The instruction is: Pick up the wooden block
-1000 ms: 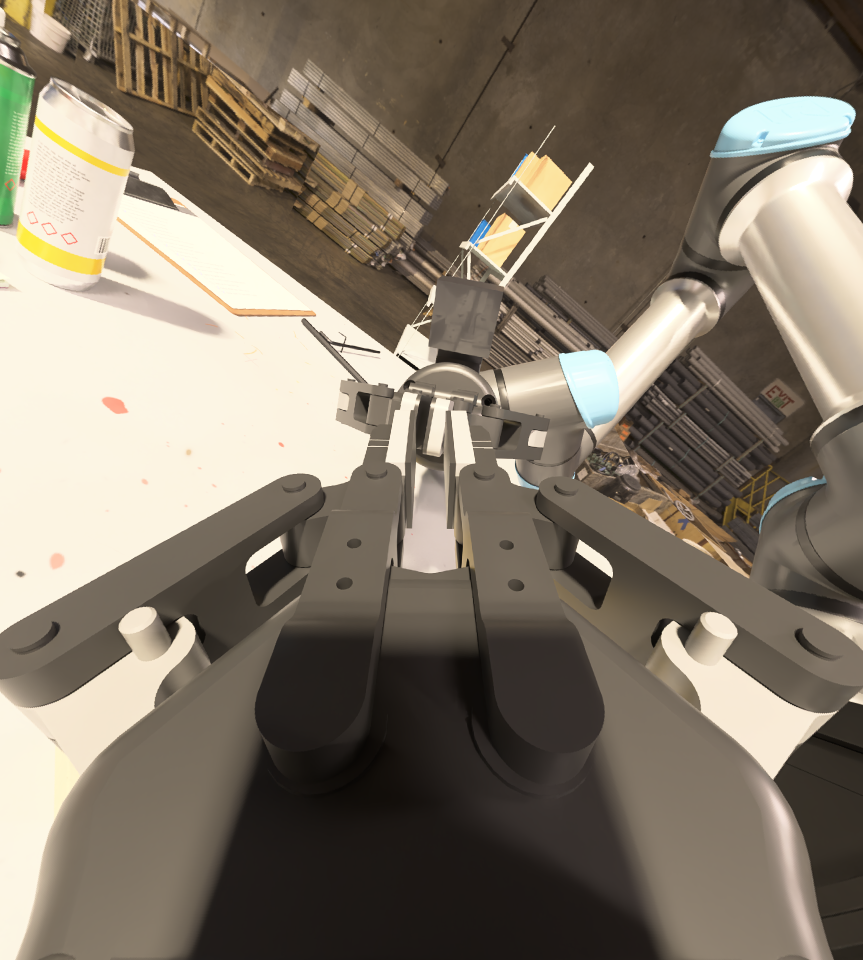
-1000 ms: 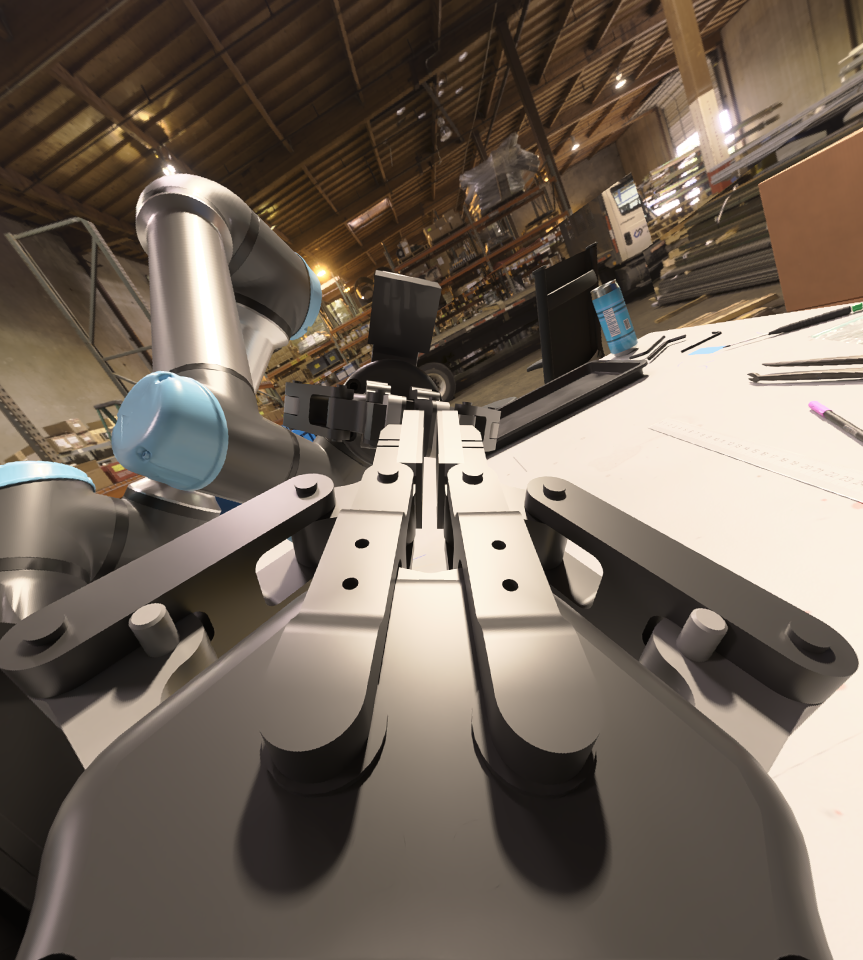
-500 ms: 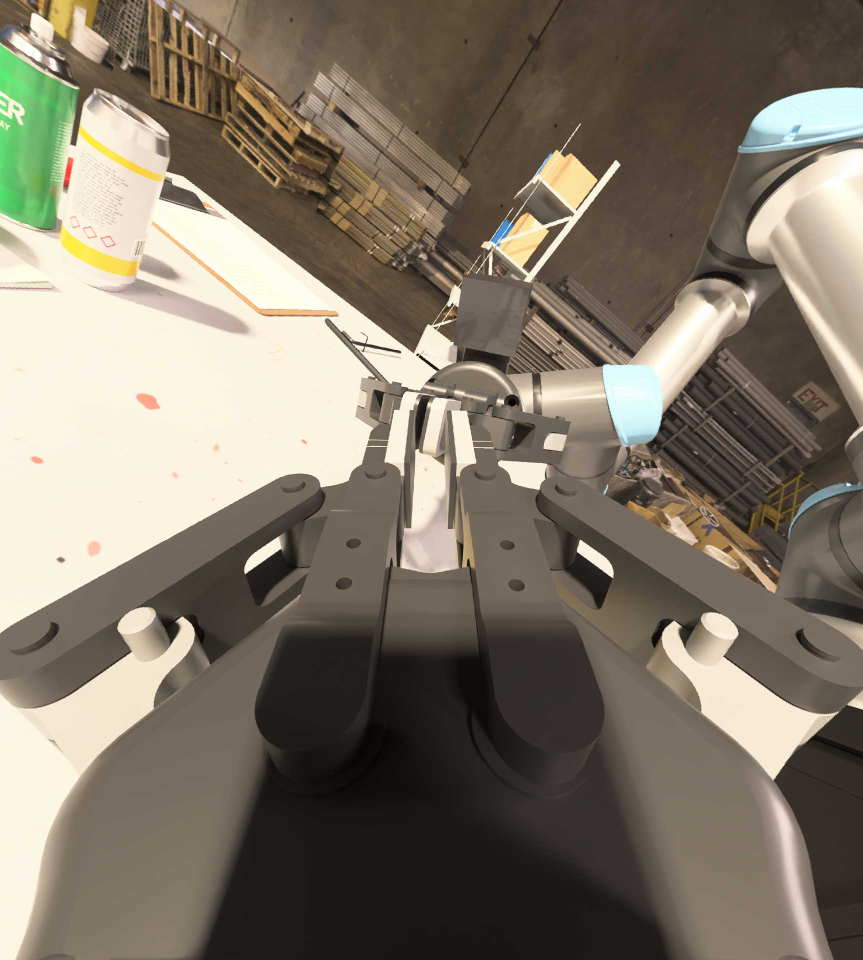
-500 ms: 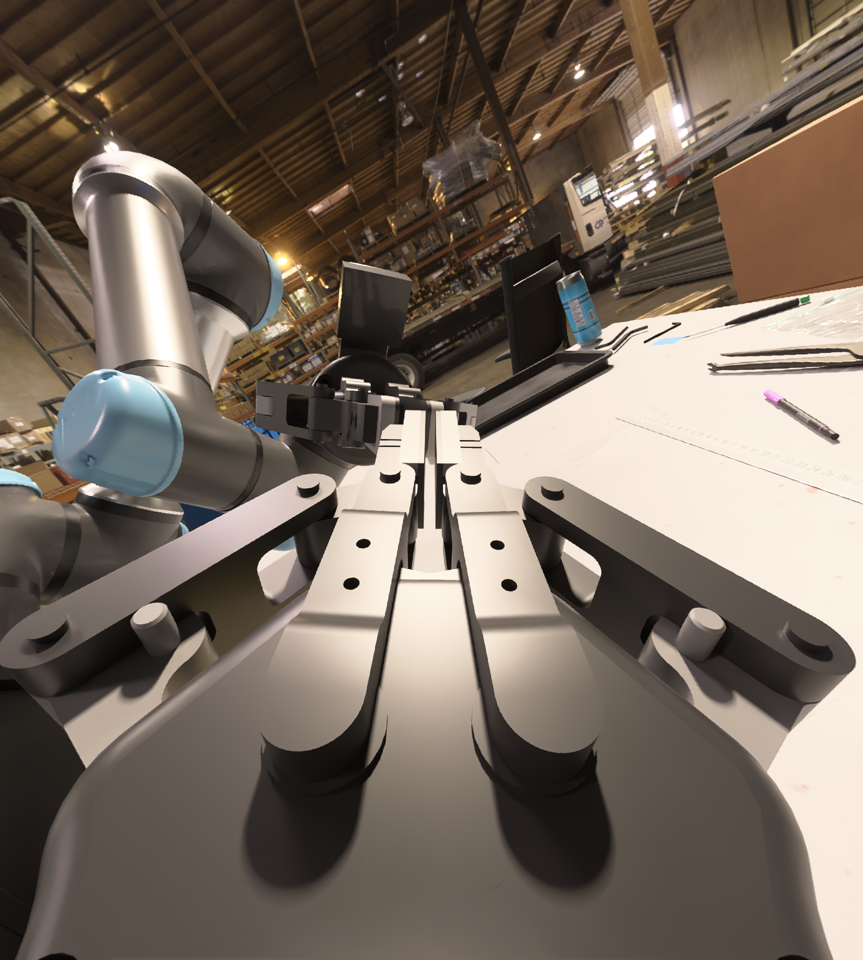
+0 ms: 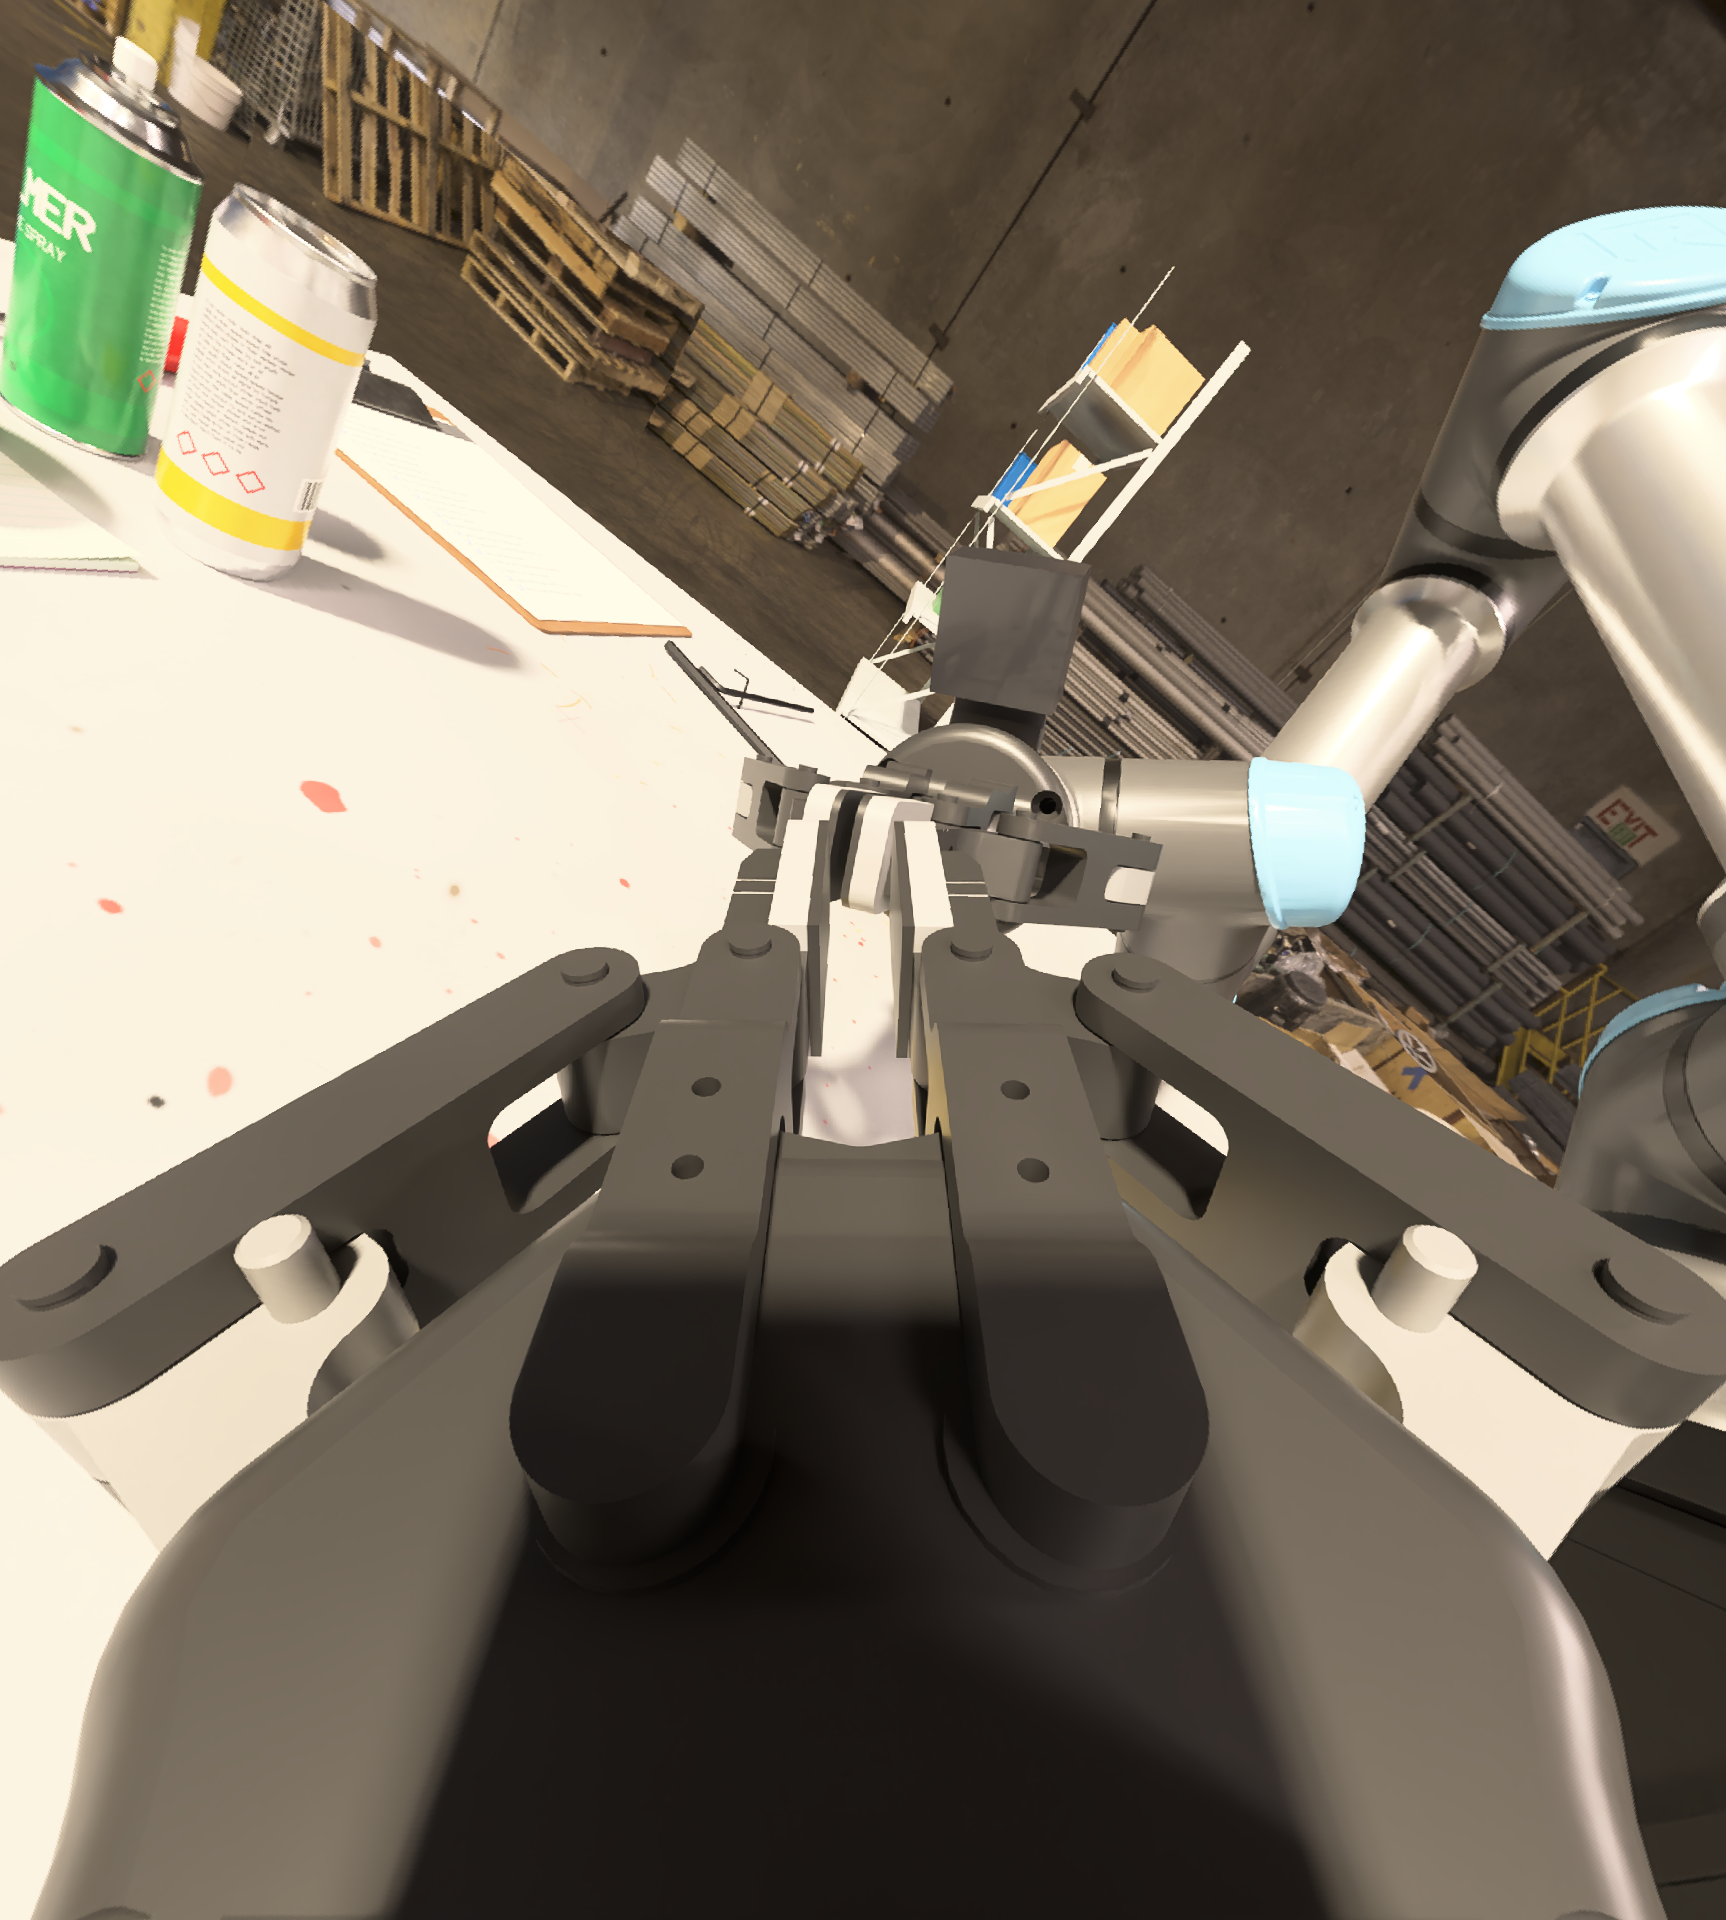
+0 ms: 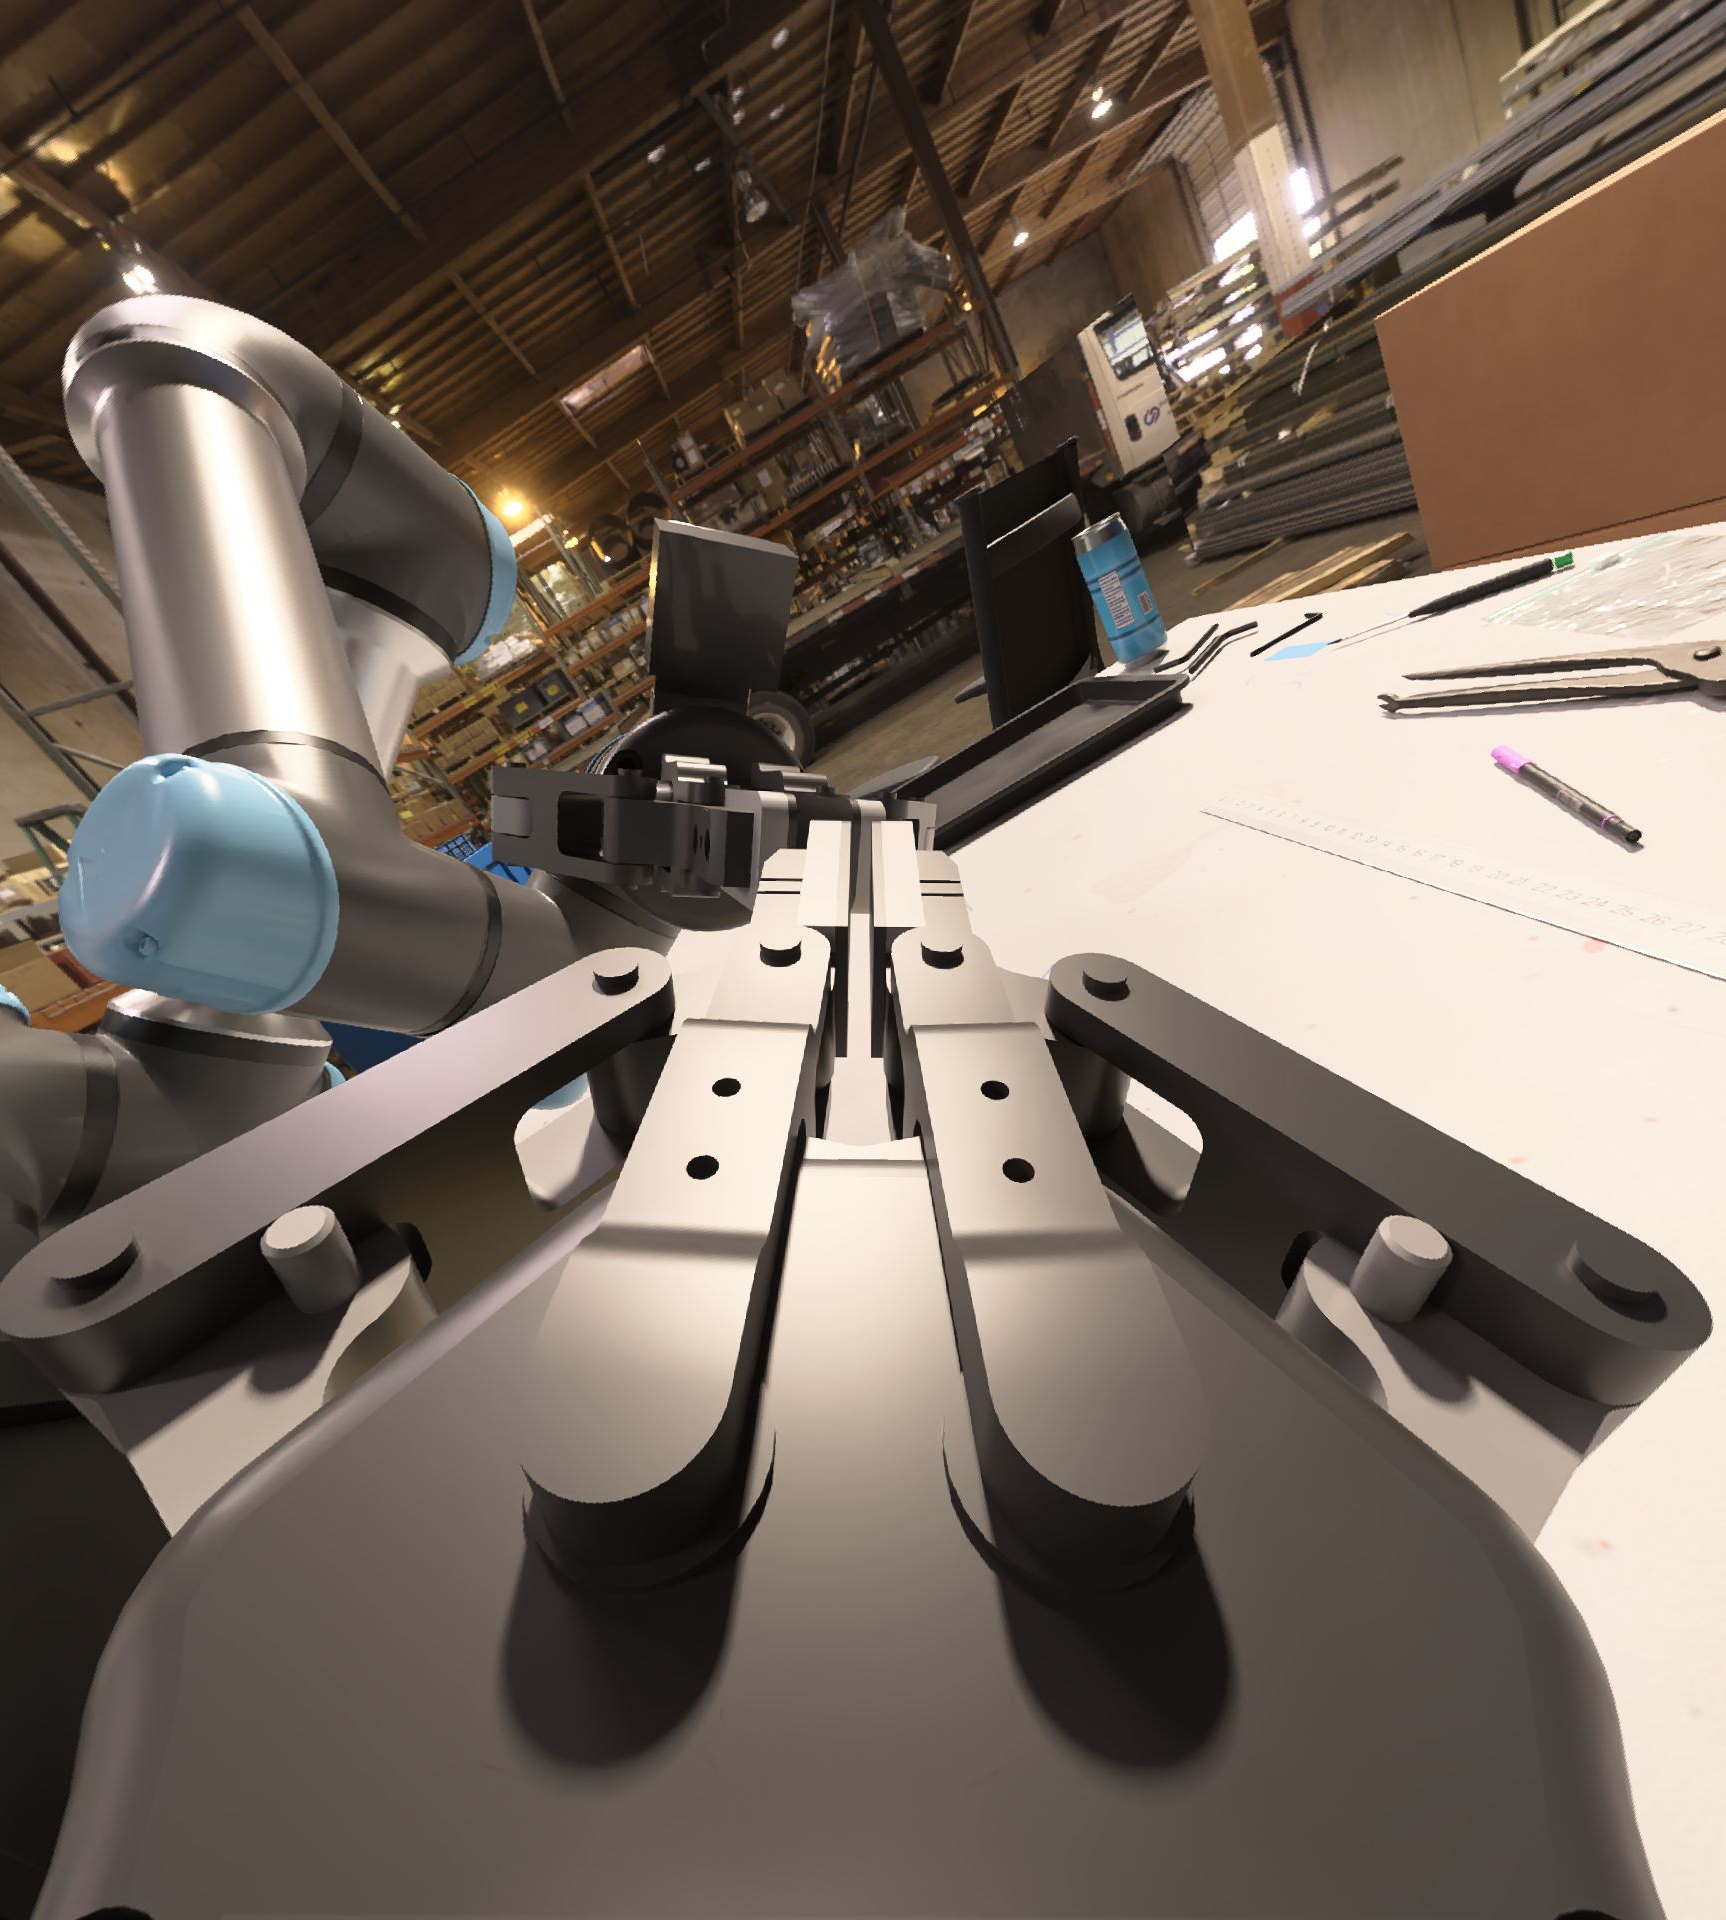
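Observation:
I do not see the wooden block clearly in either view. Only a tan sliver (image 5: 930, 1091) shows under my left gripper's right finger, and I cannot tell what it is. My left gripper (image 5: 859, 894) hovers low over the white table (image 5: 319, 935) with a narrow gap between its fingers and nothing in it. My right gripper (image 6: 861, 873) is shut and empty, just above the table (image 6: 1358, 1039). The two grippers point at each other, tips close: the right one also shows in the left wrist view (image 5: 900, 821), and the left one in the right wrist view (image 6: 672, 831).
A green spray can (image 5: 90, 270), a white and yellow can (image 5: 256, 384) and a clipboard (image 5: 506, 540) stand far left. Pliers (image 6: 1617, 665), a purple-capped pen (image 6: 1565, 795), a ruler (image 6: 1513, 894), a blue can (image 6: 1113, 597) and a black tray (image 6: 1046, 727) lie to the right. The table edge runs behind both grippers.
In the left wrist view the cans have slid right and down. In the right wrist view the pen and pliers have slid left. Both sets of fingers keep the same spacing.

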### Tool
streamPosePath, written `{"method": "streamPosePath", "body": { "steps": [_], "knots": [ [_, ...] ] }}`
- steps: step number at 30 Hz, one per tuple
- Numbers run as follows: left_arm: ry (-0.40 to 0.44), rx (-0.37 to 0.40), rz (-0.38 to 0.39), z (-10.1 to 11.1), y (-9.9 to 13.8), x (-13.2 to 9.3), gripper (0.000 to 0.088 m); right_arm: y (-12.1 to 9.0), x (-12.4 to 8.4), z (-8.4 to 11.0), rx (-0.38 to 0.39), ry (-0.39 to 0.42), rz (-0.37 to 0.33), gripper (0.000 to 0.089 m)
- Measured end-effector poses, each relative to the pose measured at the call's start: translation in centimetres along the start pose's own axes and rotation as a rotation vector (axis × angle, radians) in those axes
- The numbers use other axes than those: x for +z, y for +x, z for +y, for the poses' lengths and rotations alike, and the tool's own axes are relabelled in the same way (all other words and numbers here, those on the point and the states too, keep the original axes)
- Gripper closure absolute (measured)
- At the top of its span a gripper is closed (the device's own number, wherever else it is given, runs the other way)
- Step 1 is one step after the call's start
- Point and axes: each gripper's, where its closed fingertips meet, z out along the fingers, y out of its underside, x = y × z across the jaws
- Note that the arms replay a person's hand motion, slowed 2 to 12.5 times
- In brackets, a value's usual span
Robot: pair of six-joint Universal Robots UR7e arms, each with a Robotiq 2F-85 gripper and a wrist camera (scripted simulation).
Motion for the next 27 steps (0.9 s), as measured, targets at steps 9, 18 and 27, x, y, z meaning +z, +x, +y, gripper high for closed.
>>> {"method": "streamPosePath", "body": {
  "steps": [9,18,27],
  "knots": [
    [0.0,-0.012,0.008,0.04,-0.06,-0.02,0.0779,0.02,0.03,0.06,0.003,-0.004,-0.001,0.0861],
    [0.0,-0.016,0.009,0.07,-0.1,0.02,0.0781,0.18,0.03,0.03,0.021,0.002,-0.001,0.0869],
    [-0.005,-0.012,0.014,0.16,-0.07,0.0,0.0779,-0.11,-0.09,0.07,0.018,0.006,-0.037,0.0858]
  ]
}}
